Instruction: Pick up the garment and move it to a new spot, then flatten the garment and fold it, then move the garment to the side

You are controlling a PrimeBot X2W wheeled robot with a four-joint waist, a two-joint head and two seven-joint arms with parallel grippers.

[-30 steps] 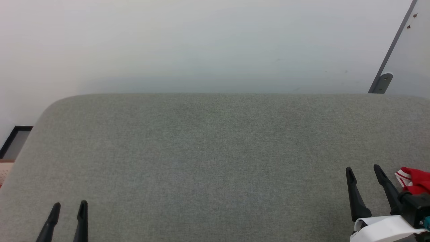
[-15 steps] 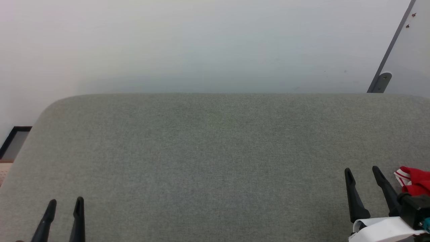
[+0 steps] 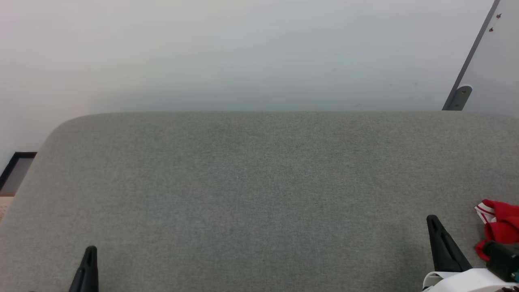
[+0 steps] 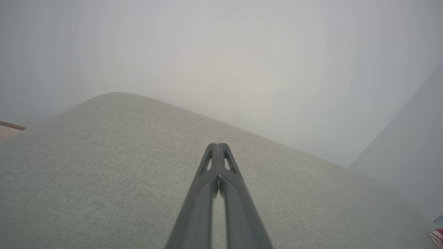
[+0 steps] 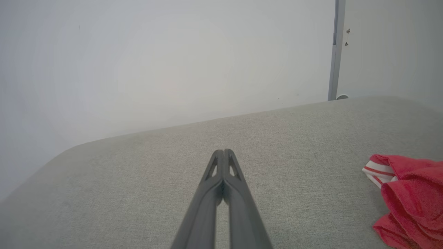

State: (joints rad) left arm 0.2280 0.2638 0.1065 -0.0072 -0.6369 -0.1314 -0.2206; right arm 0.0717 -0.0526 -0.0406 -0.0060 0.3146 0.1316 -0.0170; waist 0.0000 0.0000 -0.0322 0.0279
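The garment point(image 3: 500, 225) is a crumpled red cloth with red-and-white striped trim, lying at the right edge of the grey fabric surface; the right wrist view has the garment point(image 5: 408, 197) at its lower right, and a striped scrap of the garment point(image 4: 437, 238) peeks in at the left wrist view's corner. My right gripper point(image 3: 433, 221) sits just left of it, apart from it, fingers pressed together and empty, as the right gripper point(image 5: 224, 151) confirms close up. My left gripper point(image 3: 91, 250) is at the lower left, also shut and empty, tips of the left gripper point(image 4: 217, 144) meeting.
The grey upholstered surface point(image 3: 251, 182) spreads wide, its rounded far edge meeting a pale wall point(image 3: 243, 52). A grey panel edge with a bracket point(image 3: 460, 97) stands at the back right. A dark-framed object point(image 3: 16, 170) sits past the left edge.
Both grippers have closed from open to shut, with nothing caught between the fingers. The right gripper has drawn back slightly toward the lower edge of the head view.
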